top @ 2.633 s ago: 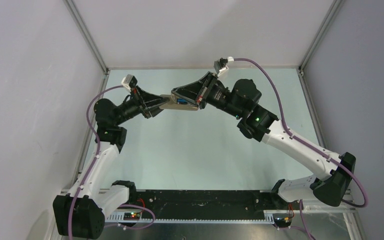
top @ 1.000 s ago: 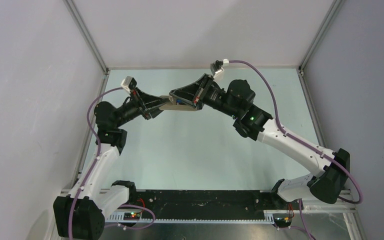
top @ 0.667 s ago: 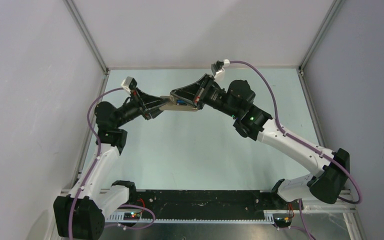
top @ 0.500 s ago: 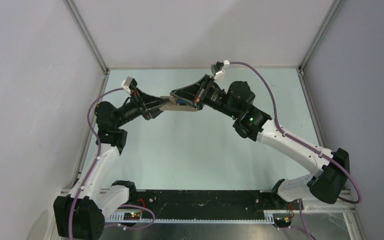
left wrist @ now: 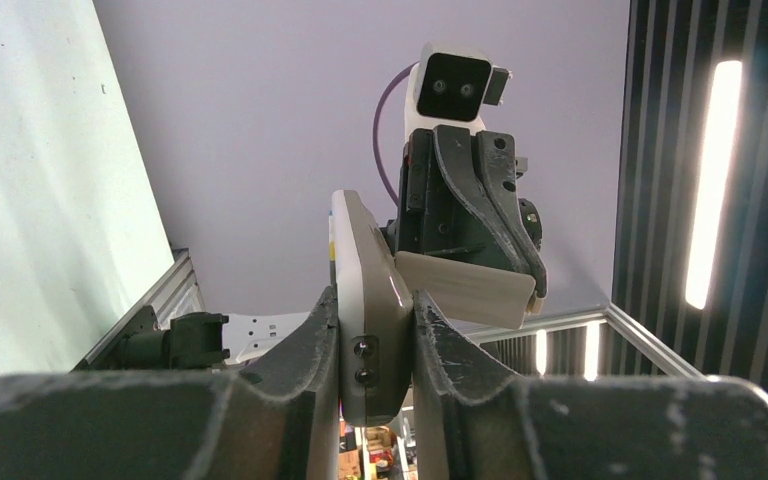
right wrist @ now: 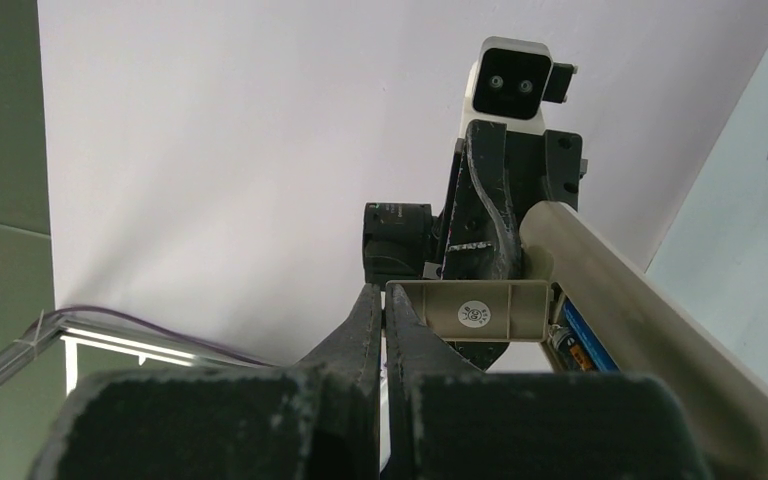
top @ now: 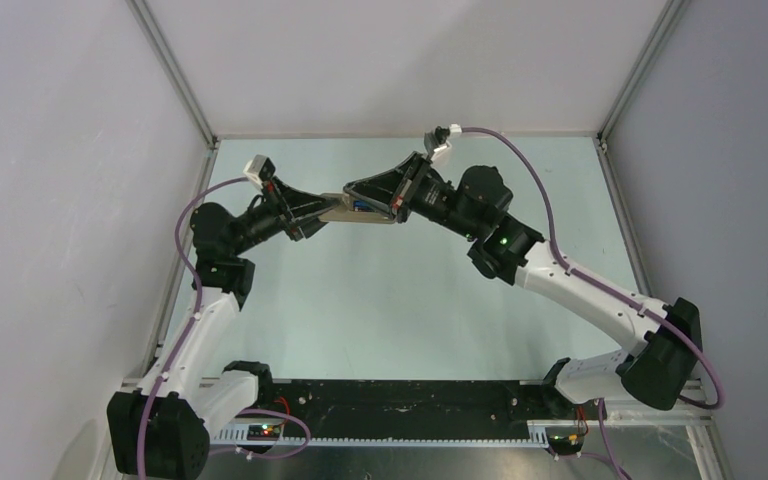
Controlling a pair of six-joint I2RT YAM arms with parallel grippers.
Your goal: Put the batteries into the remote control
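Fingers (left wrist: 312, 345) of left gripper (left wrist: 372, 345) clamp remote (left wrist: 362, 270) by its sides, mid-air above table (top: 380, 300). Fingers of right gripper (right wrist: 384, 300) are pressed together, tips at edge of tan cover (right wrist: 470, 310); can't tell if pinching it. Blue battery (right wrist: 586, 338) sits in remote's slot.

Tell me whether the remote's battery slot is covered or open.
Open. A blue battery and a dark battery lie exposed in the remote's slot; the right gripper pinches the tan cover, not yet laid over them.
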